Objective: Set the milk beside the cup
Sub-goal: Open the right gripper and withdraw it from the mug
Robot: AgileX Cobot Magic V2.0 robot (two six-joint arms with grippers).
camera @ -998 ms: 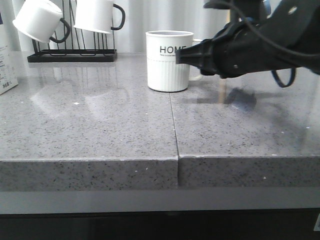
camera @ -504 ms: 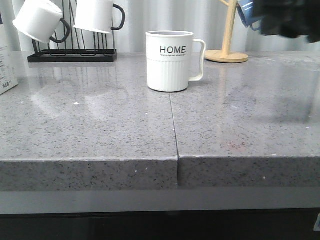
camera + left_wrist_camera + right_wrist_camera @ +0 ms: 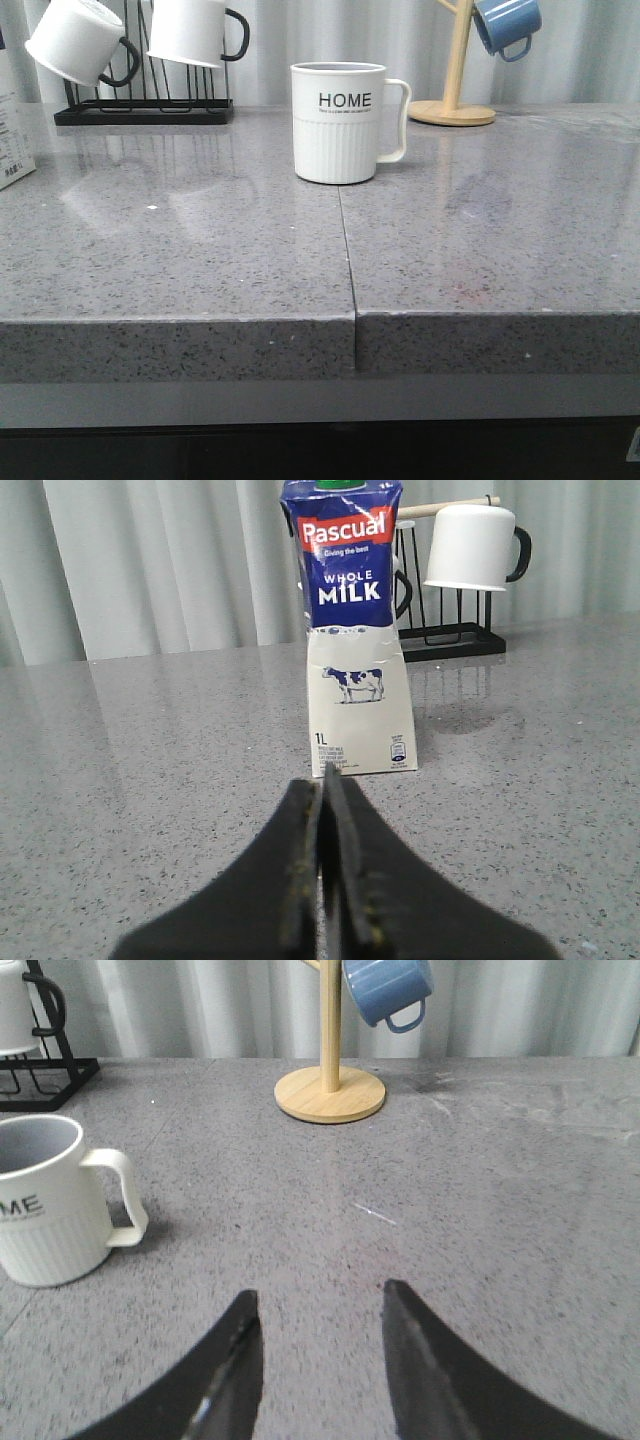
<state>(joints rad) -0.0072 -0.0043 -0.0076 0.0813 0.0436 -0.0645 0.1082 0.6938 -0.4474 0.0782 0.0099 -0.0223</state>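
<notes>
The white HOME cup (image 3: 340,122) stands upright at the middle back of the grey counter, handle to the right; it also shows in the right wrist view (image 3: 52,1205). The milk carton (image 3: 350,630) stands upright on the counter straight ahead of my left gripper (image 3: 322,776), which is shut and empty, a short way from it. In the front view only the carton's edge (image 3: 12,130) shows at the far left. My right gripper (image 3: 318,1302) is open and empty above bare counter, to the right of the cup. Neither arm shows in the front view.
A black wire rack (image 3: 145,105) with plain white mugs (image 3: 75,40) stands at the back left. A wooden mug tree (image 3: 455,100) with a blue mug (image 3: 507,25) stands at the back right. A seam (image 3: 347,250) splits the counter, whose front edge (image 3: 320,320) is near.
My right arm, which was in front of the cup and mug tree, has pulled away up and to the right and left the front view. The cup has not moved.
</notes>
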